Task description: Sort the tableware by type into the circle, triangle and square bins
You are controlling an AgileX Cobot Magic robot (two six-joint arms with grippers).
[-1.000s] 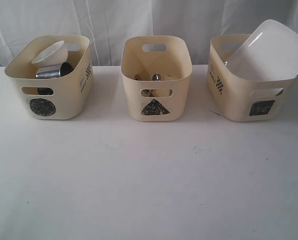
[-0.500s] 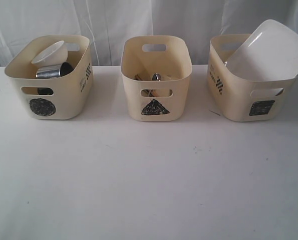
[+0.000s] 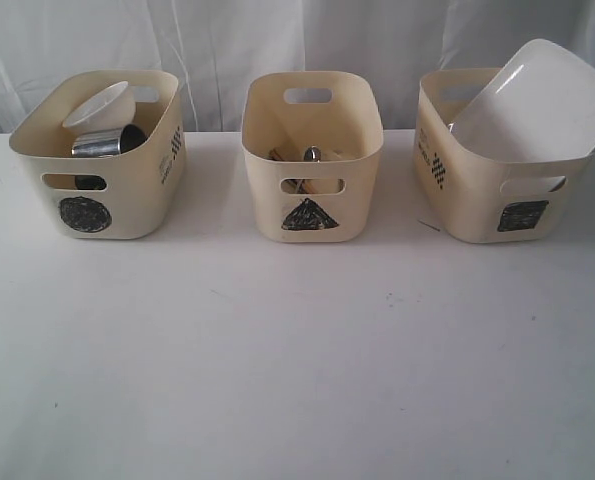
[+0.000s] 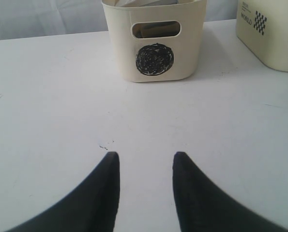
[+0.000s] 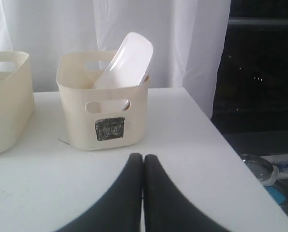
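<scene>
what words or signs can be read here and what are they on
"WORLD", by a checker patch, on the side of the neighbouring bin beside the circle bin
black circle, triangle, square: marks without letters, one on each bin front
side print in the exterior view: too small to read

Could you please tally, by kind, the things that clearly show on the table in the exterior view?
Cream plastic bins: 3 (circle bin, triangle bin, square bin)
Small white round bowl: 1
Shiny steel mug: 1 showing
Large white square plate: 1
Cutlery in the triangle bin: mostly hidden, uncounted
Total: 6
</scene>
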